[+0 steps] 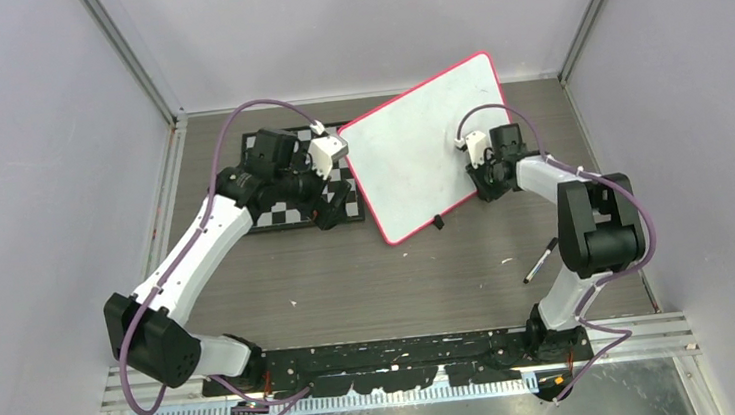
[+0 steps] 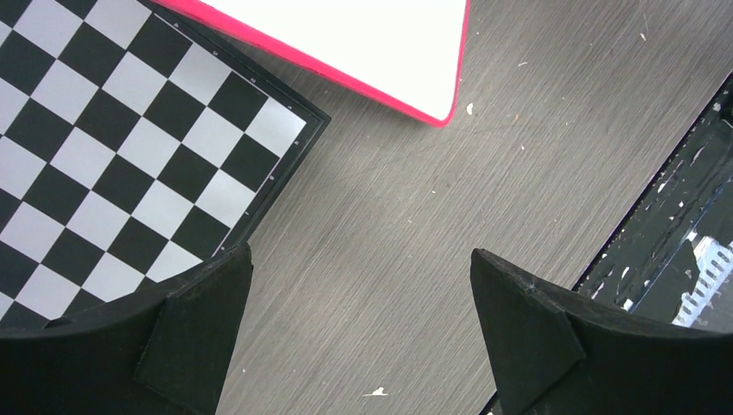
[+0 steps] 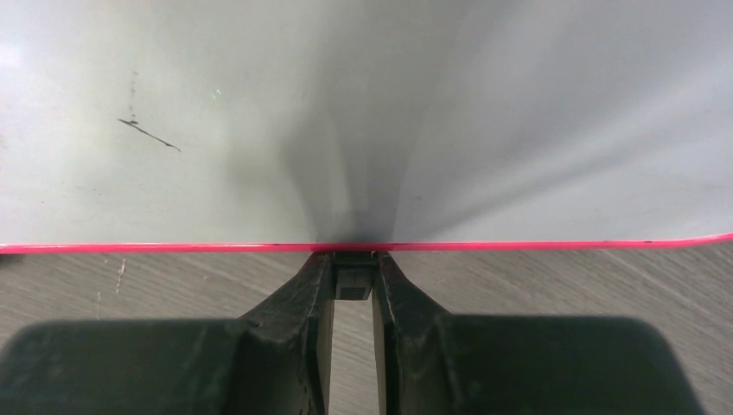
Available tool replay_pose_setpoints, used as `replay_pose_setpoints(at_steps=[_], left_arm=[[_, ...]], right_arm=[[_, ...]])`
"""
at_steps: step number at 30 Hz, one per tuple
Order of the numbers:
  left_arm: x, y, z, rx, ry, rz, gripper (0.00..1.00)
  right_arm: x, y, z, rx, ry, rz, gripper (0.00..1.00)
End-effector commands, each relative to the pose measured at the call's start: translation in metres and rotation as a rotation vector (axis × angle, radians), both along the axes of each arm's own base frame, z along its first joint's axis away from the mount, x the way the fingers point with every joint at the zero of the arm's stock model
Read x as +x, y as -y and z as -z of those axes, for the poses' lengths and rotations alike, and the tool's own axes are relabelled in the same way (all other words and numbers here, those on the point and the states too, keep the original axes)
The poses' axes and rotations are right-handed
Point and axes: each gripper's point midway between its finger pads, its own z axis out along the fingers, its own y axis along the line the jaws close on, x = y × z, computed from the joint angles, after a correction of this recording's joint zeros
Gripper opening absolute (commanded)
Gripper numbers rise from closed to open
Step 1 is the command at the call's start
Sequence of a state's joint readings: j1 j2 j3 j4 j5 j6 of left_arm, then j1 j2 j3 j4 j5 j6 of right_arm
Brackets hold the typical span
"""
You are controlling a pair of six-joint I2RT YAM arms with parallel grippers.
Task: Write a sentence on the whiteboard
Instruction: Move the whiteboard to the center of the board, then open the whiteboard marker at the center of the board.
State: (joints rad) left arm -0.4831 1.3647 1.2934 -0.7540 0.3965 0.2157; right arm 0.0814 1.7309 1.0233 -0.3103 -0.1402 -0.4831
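Two hazards were judged from the top view. The whiteboard (image 1: 419, 153), upper centre, had the right gripper holding a small black piece at its lower right edge and could be slipped or swung. The marker (image 1: 540, 261) by that arm's elbow could be knocked. No sentence was seen.

From the left wrist, the left gripper (image 2: 359, 268) was seen spread wide over bare table (image 2: 415, 190), with the checkerboard (image 2: 130, 156) at upper left.

From the right wrist, jaws were seen pinching a small black piece at the pink frame, with open tabletop left below.
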Motion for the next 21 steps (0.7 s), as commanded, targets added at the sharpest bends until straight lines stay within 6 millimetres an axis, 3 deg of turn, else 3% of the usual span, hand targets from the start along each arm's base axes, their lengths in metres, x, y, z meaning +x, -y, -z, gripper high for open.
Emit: replay_pose_setpoints(at_steps=[1,2,3,6,8,12,14,17,21], left_arm=[[-0.001,0.004,-0.023,-0.060,0.061,0.003,1.00],[-0.001,0.004,-0.022,-0.061,0.059,0.004,1.00],[-0.002,0.004,-0.022,-0.063,0.059,0.003,1.00],[-0.003,0.004,-0.022,-0.066,0.054,0.001,1.00],[-0.003,0.005,-0.023,-0.073,0.049,0.000,1.00],[-0.005,0.008,-0.028,-0.086,0.042,0.010,1.00],[-0.006,0.008,-0.030,-0.089,0.046,0.016,1.00],[-0.008,0.007,-0.033,-0.091,0.047,0.018,1.00],[-0.015,0.007,-0.037,-0.105,0.057,0.030,1.00]], right_arm=[[-0.028,0.004,0.002,-0.047,-0.050,-0.030,0.00],[-0.030,0.006,0.003,-0.054,-0.056,-0.025,0.00],[-0.031,0.007,0.001,-0.058,-0.060,-0.019,0.11],[-0.030,0.006,-0.016,-0.038,-0.029,0.015,0.62],[-0.032,0.001,-0.038,0.001,-0.008,0.027,0.77],[-0.049,-0.006,-0.090,0.066,-0.002,0.019,0.79],[-0.066,0.001,-0.106,0.040,-0.033,0.008,0.80],[-0.092,0.022,-0.109,-0.028,-0.127,0.048,0.80],[-0.140,0.048,-0.096,-0.045,-0.270,0.079,0.80]])
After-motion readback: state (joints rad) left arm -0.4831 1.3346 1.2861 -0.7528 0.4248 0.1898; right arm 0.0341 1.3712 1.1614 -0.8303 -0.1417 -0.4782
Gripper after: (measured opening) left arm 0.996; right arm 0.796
